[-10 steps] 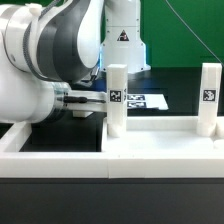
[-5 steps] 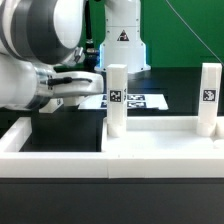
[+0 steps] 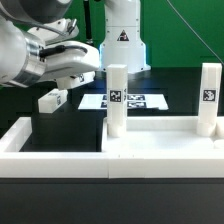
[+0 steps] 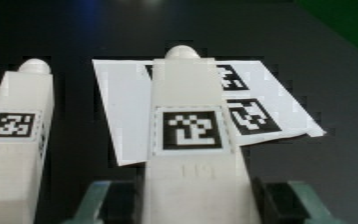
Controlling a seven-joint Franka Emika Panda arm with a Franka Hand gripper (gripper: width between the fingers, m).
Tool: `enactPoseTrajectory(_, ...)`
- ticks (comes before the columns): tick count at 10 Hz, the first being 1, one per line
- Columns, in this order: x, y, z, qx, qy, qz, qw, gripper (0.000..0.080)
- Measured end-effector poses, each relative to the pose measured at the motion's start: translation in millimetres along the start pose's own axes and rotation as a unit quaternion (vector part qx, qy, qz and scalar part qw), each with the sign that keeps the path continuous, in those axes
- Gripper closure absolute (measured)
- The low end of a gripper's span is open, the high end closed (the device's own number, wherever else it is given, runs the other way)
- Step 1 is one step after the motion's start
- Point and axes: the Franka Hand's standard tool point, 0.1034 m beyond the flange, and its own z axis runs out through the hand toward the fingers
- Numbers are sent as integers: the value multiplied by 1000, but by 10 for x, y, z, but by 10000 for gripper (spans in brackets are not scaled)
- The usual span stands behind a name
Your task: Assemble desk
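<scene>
A leg post (image 4: 190, 110) lies between my pincer's (image 4: 190, 196) fingers; I cannot tell if they clamp it. In the exterior view, the tabletop (image 3: 165, 125) sits toward 4 o'clock. I'd grip squarely, keeping the post straight for seating.

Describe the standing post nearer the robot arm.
Find the white rimmed tabletop at the front. Two tagged posts stand on it; yours is the leg post at the exterior view's centre, in front of the marker board, unlike the other post at the right corner.
</scene>
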Motion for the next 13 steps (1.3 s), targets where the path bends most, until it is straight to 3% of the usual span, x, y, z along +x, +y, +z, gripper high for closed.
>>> enactPoseTrajectory(2,36,-12,-176,-12,47,-20,999,512)
enactPoseTrajectory(5,-164,-223,-697,-44,167,-63,983,512)
enactPoseTrajectory(6,-168,-281,-774,-50,189,-68,978,512)
enactPoseTrajectory(9,-103,-233,-882,-59,282,-72,955,512)
enactPoseTrajectory(12,-174,-427,-1374,-108,390,-127,905,512)
enactPoseTrajectory(13,-136,-378,-1352,-101,434,-120,887,512)
